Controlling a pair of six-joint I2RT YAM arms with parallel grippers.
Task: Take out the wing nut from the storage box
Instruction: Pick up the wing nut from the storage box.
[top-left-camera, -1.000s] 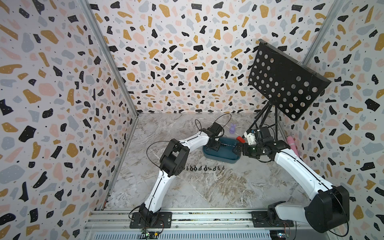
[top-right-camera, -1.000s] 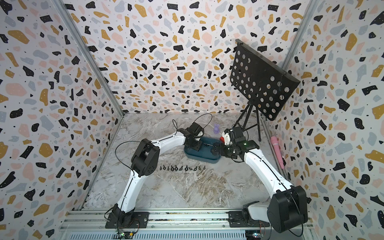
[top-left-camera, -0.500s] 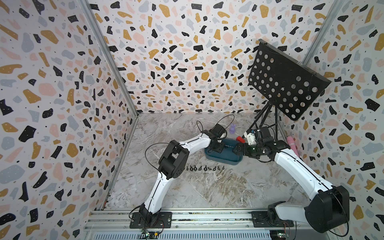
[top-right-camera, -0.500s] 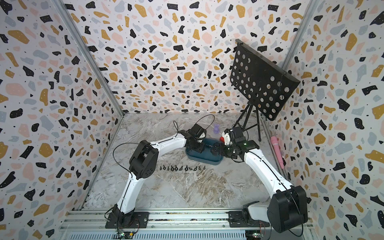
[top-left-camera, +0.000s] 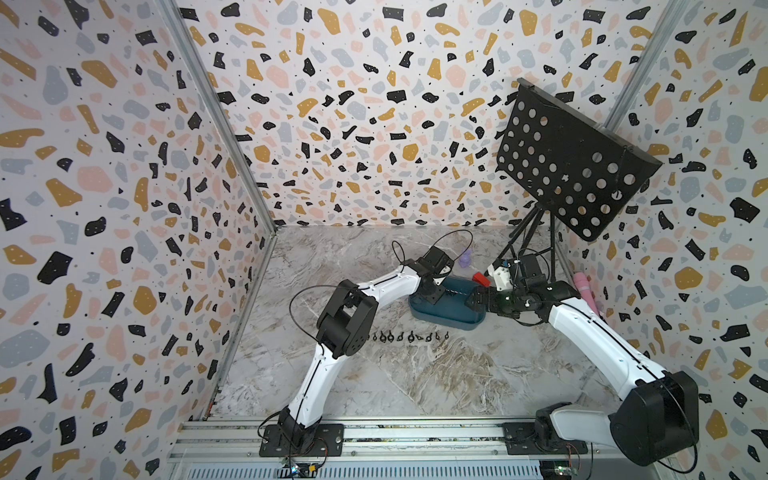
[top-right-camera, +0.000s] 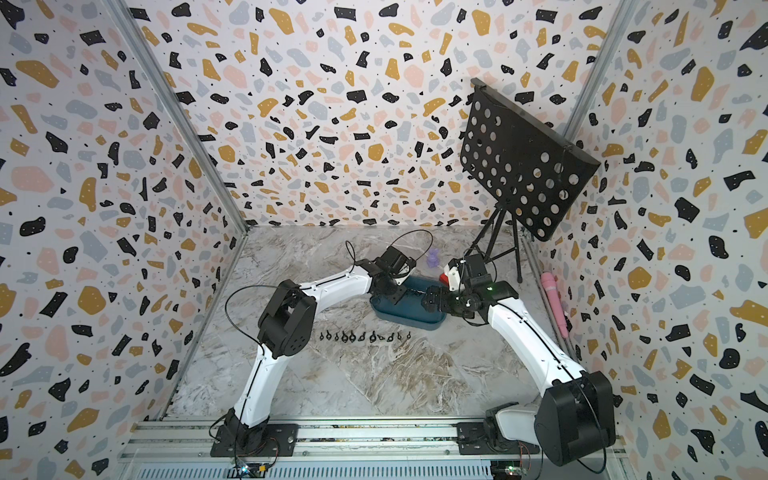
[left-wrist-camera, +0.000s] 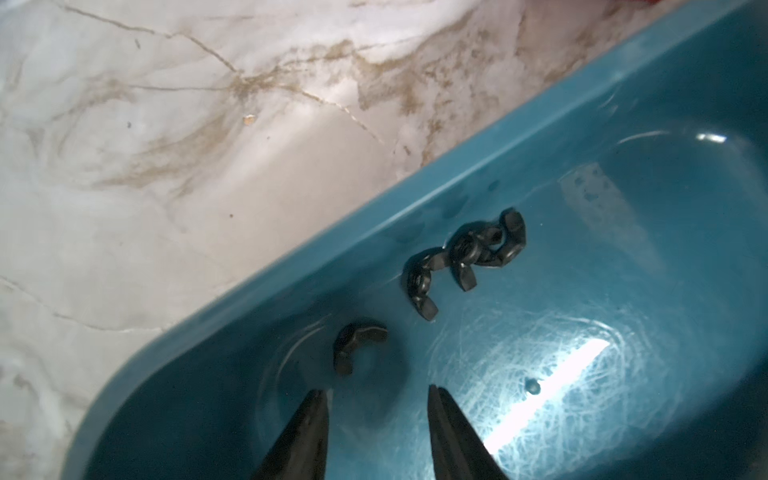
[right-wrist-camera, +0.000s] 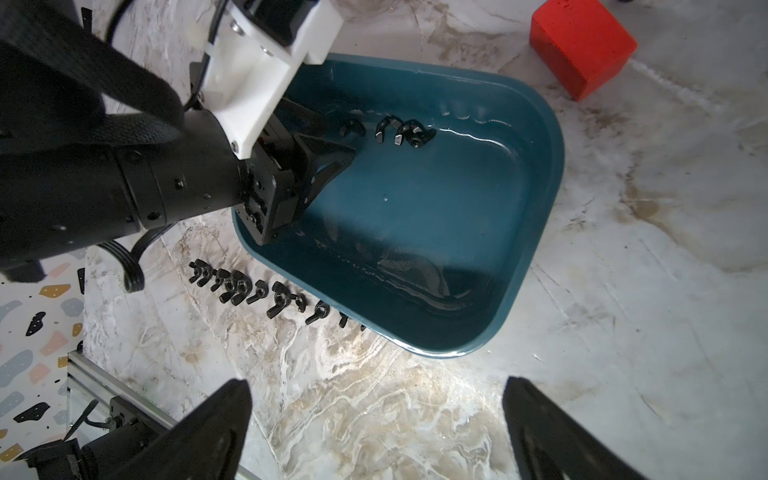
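The storage box (top-left-camera: 451, 318) (top-right-camera: 415, 318) (right-wrist-camera: 552, 166) (left-wrist-camera: 415, 224) is a shallow teal tub on the marble table between both arms. Several black wing nuts lie along one inner wall. The nearest wing nut (left-wrist-camera: 358, 344) (right-wrist-camera: 352, 128) lies alone, and the others (left-wrist-camera: 486, 249) (right-wrist-camera: 411, 135) are bunched beyond it. My left gripper (left-wrist-camera: 376, 390) (right-wrist-camera: 332, 166) (top-left-camera: 436, 291) reaches down into the box. It is open and empty, its tips just short of the nearest nut. My right gripper (right-wrist-camera: 376, 382) (top-left-camera: 476, 297) hangs wide open over bare table beside the box.
A row of several wing nuts (top-left-camera: 409, 336) (top-right-camera: 365, 336) (right-wrist-camera: 266, 291) lies on the table in front of the box. A red block (right-wrist-camera: 582, 45) (top-left-camera: 481, 278) sits behind it. A purple piece (top-left-camera: 465, 258), a pink tube (top-left-camera: 584, 286) and a black perforated stand (top-left-camera: 569, 162) stand farther back.
My left gripper has shifted a little further over and into the box. The right arm has not moved.
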